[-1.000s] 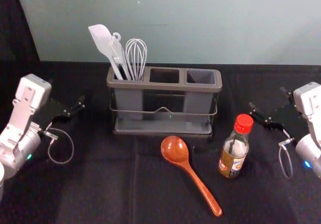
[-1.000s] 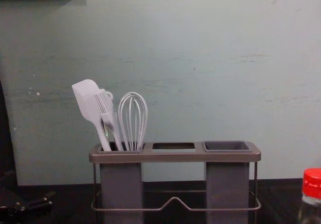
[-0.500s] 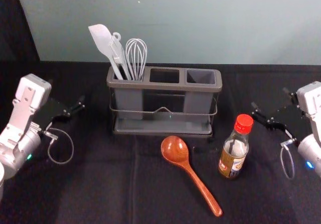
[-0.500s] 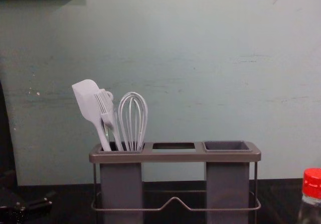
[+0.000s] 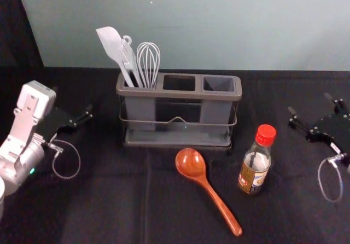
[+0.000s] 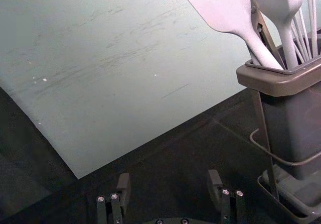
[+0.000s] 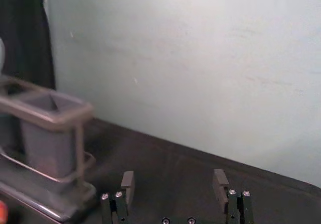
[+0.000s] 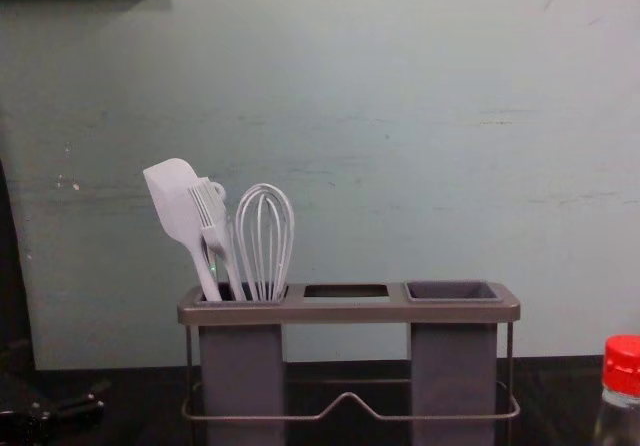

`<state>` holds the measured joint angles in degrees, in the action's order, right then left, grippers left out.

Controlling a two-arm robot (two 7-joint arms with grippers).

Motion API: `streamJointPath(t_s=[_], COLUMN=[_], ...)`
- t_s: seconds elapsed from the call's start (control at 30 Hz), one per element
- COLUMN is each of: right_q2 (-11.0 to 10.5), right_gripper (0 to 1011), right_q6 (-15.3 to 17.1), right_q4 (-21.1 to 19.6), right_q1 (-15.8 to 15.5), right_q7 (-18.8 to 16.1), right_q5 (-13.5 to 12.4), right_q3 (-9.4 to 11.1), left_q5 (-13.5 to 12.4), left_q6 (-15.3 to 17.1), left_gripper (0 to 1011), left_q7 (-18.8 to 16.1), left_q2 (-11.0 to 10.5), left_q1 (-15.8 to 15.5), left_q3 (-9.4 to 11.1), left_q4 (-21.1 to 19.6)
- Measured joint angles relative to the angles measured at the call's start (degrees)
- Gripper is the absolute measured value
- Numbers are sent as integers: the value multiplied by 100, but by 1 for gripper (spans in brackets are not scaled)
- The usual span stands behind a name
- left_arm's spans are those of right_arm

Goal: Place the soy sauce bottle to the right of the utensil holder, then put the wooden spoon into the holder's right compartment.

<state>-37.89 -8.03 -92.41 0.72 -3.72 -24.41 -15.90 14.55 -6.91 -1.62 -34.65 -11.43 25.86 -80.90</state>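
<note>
Head view puts my right gripper (image 5: pixel 311 104) out by the right edge, apart from the soy sauce bottle (image 5: pixel 255 173); its fingers are spread wide, with nothing held between them. The bottle stands upright, closer to me than the utensil holder (image 5: pixel 180 94) and around its right end. Just left of the bottle, the wooden spoon (image 5: pixel 191 163) lies with its bowl toward the holder and its handle angled toward me. White spatula (image 5: pixel 111 42), brush (image 8: pixel 210 206) and whisk (image 5: pixel 149 61) lean in the holder's left compartment. My left gripper (image 5: pixel 71 102) idles left of the holder, open wide and holding nothing.
</note>
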Motion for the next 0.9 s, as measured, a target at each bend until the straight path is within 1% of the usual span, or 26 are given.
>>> streamJointPath(t_s=[0.03, 0.07, 0.13, 0.17, 0.23, 0.27, 0.37, 0.4, 0.47, 0.5, 0.6, 0.63, 0.67, 0.7, 0.9], right_q2=[-10, -28, -38, -45, -46, -46, -47, -52, -68, -87, -112, -128, -135, -148, -158], right_gripper=[1003, 1003, 1002, 1002, 1003, 1003, 1002, 1002, 1003, 1003, 1002, 1003, 1002, 1003, 1002], right_q6=[-39, -137, -247, -352, -434, -487, -513, -506, -459, -400, -309, -233, -206, -141, 26], right_q4=[-73, -210, -345, -474, -586, -674, -801, -871, -928, -977, -1022, -1048, -1057, -1078, -1100], right_q1=[-70, -225, -370, -517, -629, -727, -842, -893, -924, -941, -942, -933, -927, -917, -858], right_q7=[-59, -183, -321, -479, -645, -818, -1115, -1295, -1487, -1661, -1842, -1933, -1955, -2012, -2102], right_q5=[-85, -289, -496, -720, -931, -1136, -1454, -1638, -1807, -1913, -1992, -2005, -2002, -1976, -1774], right_q3=[59, 190, 307, 427, 524, 600, 682, 714, 723, 721, 694, 664, 650, 619, 502], left_q5=[0, 0, 0, 0, 0, 0, 0, 0, 0, 0, 0, 0, 0, 0, 0], left_q6=[0, 0, 0, 0, 0, 0, 0, 0, 0, 0, 0, 0, 0, 0, 0], left_gripper=[1005, 1005, 1005, 1005, 1005, 1005, 1005, 1005, 1005, 1005, 1005, 1005, 1005, 1005, 1005], left_q7=[0, 0, 0, 0, 0, 0, 0, 0, 0, 0, 0, 0, 0, 0, 0], left_q2=[0, 0, 0, 0, 0, 0, 0, 0, 0, 0, 0, 0, 0, 0, 0], left_q1=[0, 0, 0, 0, 0, 0, 0, 0, 0, 1, 0, 0, 0, 0, 0], left_q3=[0, 0, 0, 0, 0, 0, 0, 0, 0, 0, 0, 0, 0, 0, 0], left_q4=[0, 0, 0, 0, 0, 0, 0, 0, 0, 0, 0, 0, 0, 0, 0])
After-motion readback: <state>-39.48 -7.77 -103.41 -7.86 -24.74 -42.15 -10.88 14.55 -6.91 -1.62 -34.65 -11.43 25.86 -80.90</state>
